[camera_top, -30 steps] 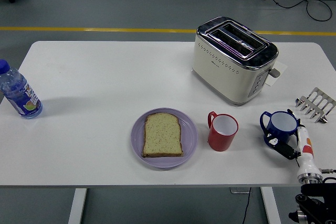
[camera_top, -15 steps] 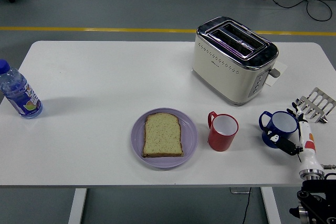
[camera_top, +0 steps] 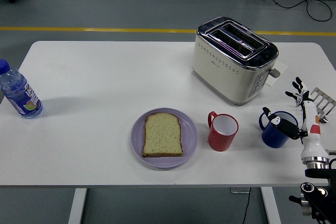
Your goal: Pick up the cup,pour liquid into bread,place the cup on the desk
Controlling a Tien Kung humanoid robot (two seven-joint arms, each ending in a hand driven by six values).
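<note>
A slice of bread [camera_top: 163, 135] lies on a purple plate [camera_top: 190, 136] near the table's front edge. Right of it stands a red cup [camera_top: 223, 132], upright, handle to the left. Further right is a blue cup [camera_top: 273, 134], also upright. My right hand [camera_top: 287, 109] comes up from the lower right corner just right of the blue cup. Its thumb [camera_top: 281, 124] lies across the cup's top to its left rim. The other fingers [camera_top: 298, 92] are spread, pointing up and away from the cup, holding nothing. The left arm is out of sight.
A cream and chrome toaster [camera_top: 233, 59] stands behind the cups. A metal toast rack [camera_top: 321, 101] sits at the right edge, close behind my fingers. A water bottle [camera_top: 18, 94] stands at the far left of the white table [camera_top: 105, 77].
My right hand has moved up and away from me alongside the blue cup, its fingers now raised above it. The blue cup has stayed in place.
</note>
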